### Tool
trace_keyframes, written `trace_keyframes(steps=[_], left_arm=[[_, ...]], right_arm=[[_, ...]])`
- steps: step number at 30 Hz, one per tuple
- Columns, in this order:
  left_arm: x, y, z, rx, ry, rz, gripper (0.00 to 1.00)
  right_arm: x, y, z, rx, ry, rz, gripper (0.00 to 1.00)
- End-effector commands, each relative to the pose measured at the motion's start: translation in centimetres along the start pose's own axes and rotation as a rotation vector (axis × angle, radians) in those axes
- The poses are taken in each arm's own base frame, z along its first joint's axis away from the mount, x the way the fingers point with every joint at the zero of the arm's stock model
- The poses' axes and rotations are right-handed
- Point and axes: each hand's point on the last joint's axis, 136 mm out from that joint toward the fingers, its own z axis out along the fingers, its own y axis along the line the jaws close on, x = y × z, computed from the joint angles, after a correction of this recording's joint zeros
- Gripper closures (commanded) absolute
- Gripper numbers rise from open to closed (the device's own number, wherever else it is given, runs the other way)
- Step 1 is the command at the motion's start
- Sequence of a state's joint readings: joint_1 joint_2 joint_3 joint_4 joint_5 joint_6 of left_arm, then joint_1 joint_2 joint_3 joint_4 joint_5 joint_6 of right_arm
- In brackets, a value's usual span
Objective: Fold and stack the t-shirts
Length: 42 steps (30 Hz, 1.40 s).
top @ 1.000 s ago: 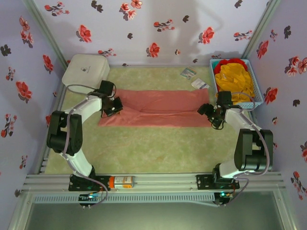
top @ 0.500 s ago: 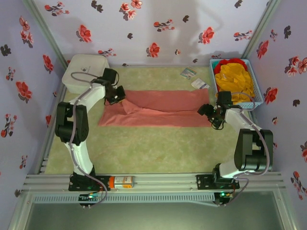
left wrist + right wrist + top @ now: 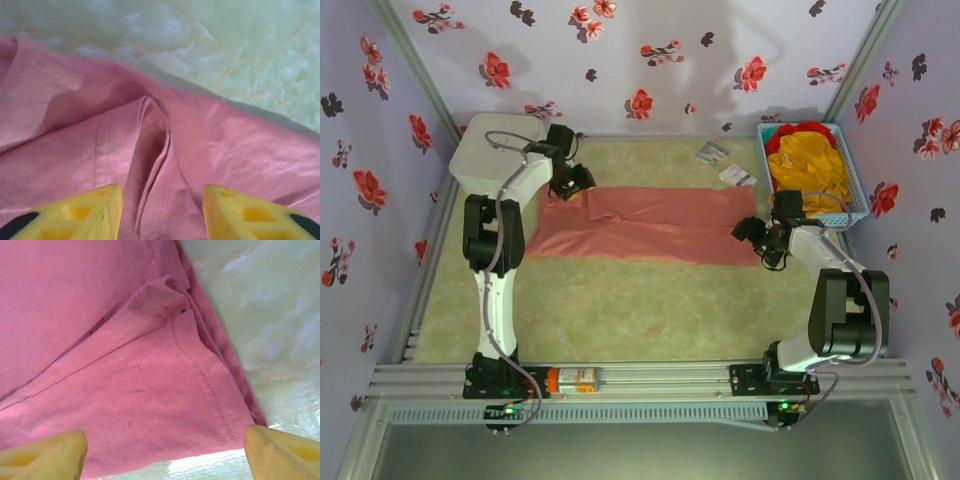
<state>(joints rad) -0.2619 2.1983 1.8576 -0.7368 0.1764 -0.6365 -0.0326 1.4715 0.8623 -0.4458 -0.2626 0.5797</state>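
The salmon-pink t-shirt (image 3: 650, 225) lies as a long strip across the green mat. My left gripper (image 3: 576, 181) hovers over its far left corner. In the left wrist view that gripper (image 3: 161, 194) is open, with a raised fold of pink cloth (image 3: 152, 135) lying loose between the yellow fingers (image 3: 95, 210). My right gripper (image 3: 760, 240) is at the strip's right end. It (image 3: 165, 440) stands wide open over the shirt's stitched hem corner (image 3: 200, 370) and holds nothing. More t-shirts, mustard yellow (image 3: 807, 165) and red (image 3: 802, 130), fill the blue basket (image 3: 857, 195).
A white rounded-square box (image 3: 498, 150) stands at the far left, close behind the left gripper. Two small packets (image 3: 713, 152) (image 3: 736, 175) lie on the mat near the basket. The green mat (image 3: 620, 310) runs bare toward the arm bases. Floral walls close in three sides.
The left gripper travelled away from the bases to the shirt's far left corner, drawing a fold of cloth along, then opened and let it go. The right arm stayed put.
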Motion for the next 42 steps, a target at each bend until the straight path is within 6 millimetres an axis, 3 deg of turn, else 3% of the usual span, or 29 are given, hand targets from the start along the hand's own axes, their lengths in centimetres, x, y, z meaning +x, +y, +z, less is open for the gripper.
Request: trace_keyframes(steps=[1, 6, 9, 17, 24, 32, 37, 42], left_arm=[[1.8, 0.5, -3.1, -0.002, 0.011, 0.024, 0.54], [5.0, 1.3, -4.6, 0.014, 0.0, 0.018, 0.54], [6.2, 1.3, -3.7, 0.035, -0.011, -0.002, 0.53], [6.2, -0.9, 0.3, 0.098, 0.004, -0.026, 0.52], [6.5, -0.7, 2.3, 0.081, 0.038, -0.051, 0.55], [5.6, -2.3, 2.1, 0.108, 0.015, -0.044, 0.76], [5.0, -4.5, 2.4, 0.128, 0.008, -0.009, 0.99], [4.3, -7.8, 2.4, 0.141, -0.025, 0.053, 1.0]], right_arm=[[0.1, 0.0, 0.1, -0.005, 0.005, -0.014, 0.18], [-0.1, 0.4, 0.4, -0.029, 0.011, 0.002, 0.18], [-0.2, 0.6, 0.5, -0.036, 0.01, 0.003, 0.18], [-0.1, 0.6, 0.1, -0.036, 0.006, -0.003, 0.18], [0.4, 0.1, -0.1, -0.018, 0.005, -0.014, 0.18], [0.3, 0.1, 0.2, -0.021, 0.01, -0.015, 0.18], [0.2, 0.1, 0.1, -0.014, 0.009, -0.019, 0.19], [0.5, -0.2, 0.2, -0.007, 0.017, -0.019, 0.19]])
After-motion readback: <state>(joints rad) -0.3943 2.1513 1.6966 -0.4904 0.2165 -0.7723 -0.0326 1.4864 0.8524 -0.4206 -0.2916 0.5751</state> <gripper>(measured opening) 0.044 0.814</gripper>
